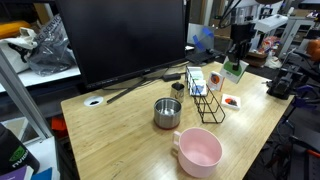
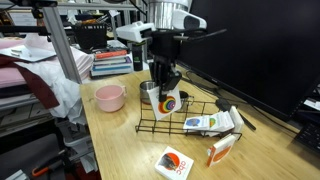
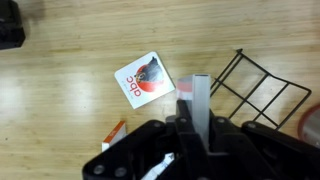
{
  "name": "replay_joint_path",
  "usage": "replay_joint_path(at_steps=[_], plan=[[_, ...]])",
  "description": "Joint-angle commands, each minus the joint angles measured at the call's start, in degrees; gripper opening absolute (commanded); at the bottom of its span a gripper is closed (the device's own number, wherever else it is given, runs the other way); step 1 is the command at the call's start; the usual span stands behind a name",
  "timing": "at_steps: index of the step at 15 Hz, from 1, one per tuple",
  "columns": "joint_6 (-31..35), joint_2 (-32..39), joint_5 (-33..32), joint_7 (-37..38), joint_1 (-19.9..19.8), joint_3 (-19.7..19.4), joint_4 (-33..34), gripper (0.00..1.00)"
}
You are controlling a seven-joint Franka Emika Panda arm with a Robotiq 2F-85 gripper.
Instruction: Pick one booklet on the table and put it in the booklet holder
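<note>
Booklet [image 1: 237,71] is up off the table [image 1: 130,140], pinched edge-on in the clenched gripper [image 1: 236,62], just beside the booklet holder [image 1: 206,98]. Underneath lies a white booklet [image 3: 145,78], and its red lettering reads "abc".

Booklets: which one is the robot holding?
The green-and-white booklet, pinched in the gripper. The white booklet with the red mark lies flat on the table; the white-and-blue booklet sits in the wire rack.
</note>
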Motion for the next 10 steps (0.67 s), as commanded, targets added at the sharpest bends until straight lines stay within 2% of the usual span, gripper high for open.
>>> replay_joint_path(at_steps=[1,4,9,10], plan=[[-6.63,3.32,-4.80,-7.90,-0.55,0.34,5.95,0.04],[-9.38,5.86,-8.43,-15.66,-0.76,0.03,9.84,0.04],[-9.40,10.56,-11.37,-30.06,-1.02,0.15,16.02,0.04],[-7.07,8.66,-10.20,-25.46,-0.90,0.07,13.02,0.15]])
